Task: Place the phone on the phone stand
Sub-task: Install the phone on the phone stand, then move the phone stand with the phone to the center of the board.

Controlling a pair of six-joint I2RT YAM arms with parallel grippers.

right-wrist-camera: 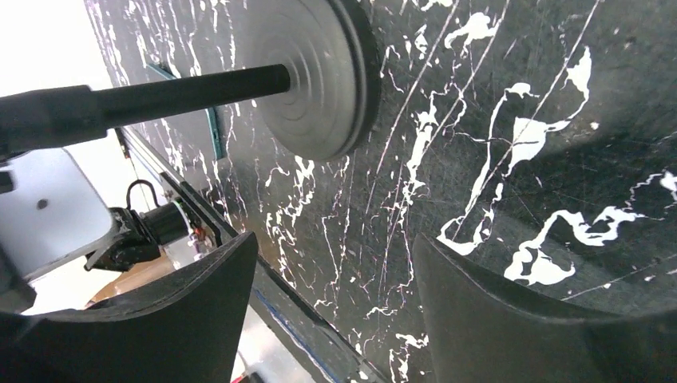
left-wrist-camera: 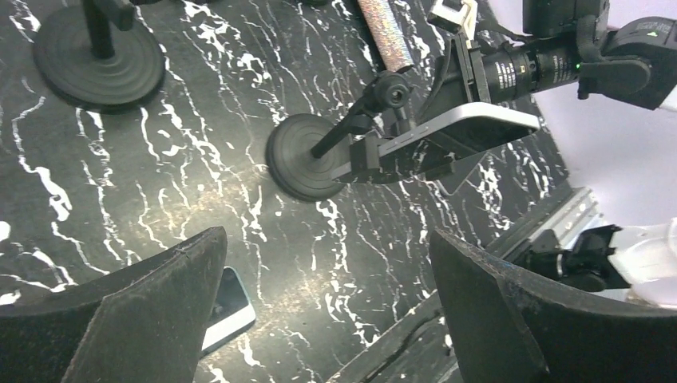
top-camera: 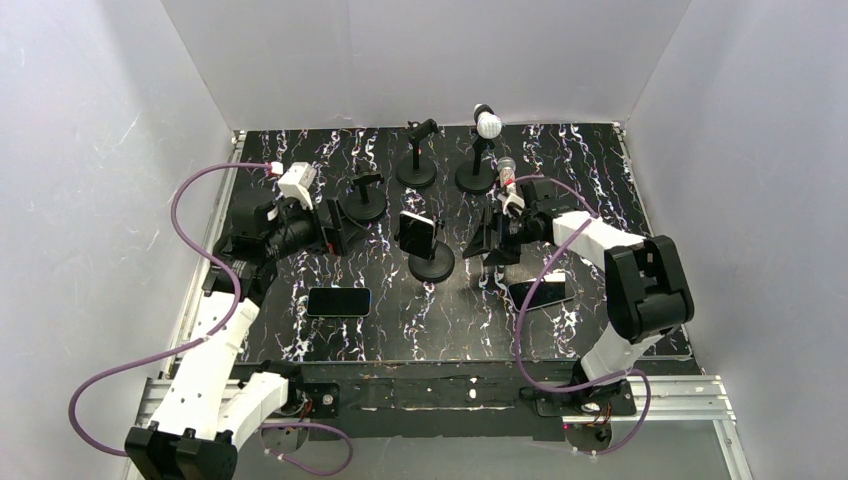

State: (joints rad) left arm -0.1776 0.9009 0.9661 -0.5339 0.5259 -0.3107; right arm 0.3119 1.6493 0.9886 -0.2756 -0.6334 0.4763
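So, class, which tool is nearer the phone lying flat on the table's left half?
Left. The left tool hangs just behind the flat phone; the right tool sits farther off, beyond the central stand.

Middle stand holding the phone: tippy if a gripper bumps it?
Likely top-heavy: the phone sits high on a thin stem, offset from the disc base. That wide base probably resists light nudges; on the glossy table it may slide before tipping.
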